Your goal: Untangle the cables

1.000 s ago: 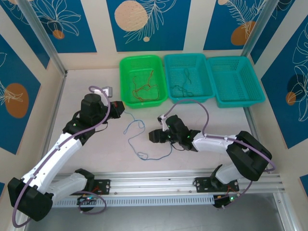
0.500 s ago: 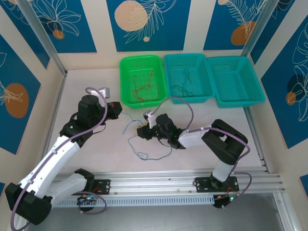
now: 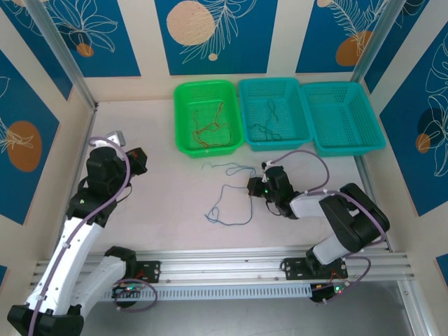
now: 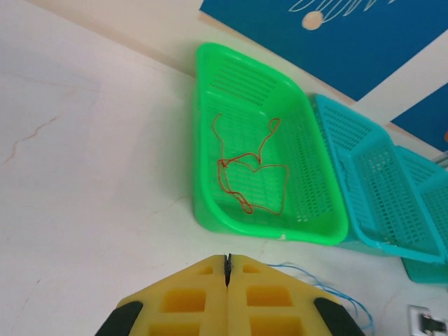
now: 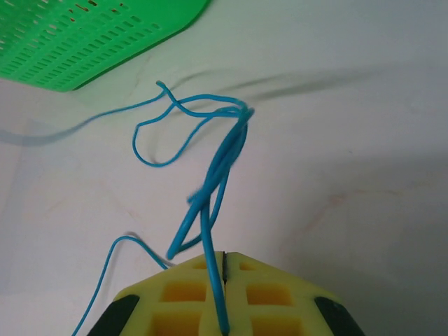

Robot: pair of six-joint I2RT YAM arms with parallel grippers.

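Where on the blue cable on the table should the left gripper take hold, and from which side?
On the blue cable, take the bend at its near-left end, descending from above on the left. It lies flat on bare table, farthest from the right gripper, which is shut on the cable's other part, so pulling apart may loosen it. The left gripper, shut, must open first.
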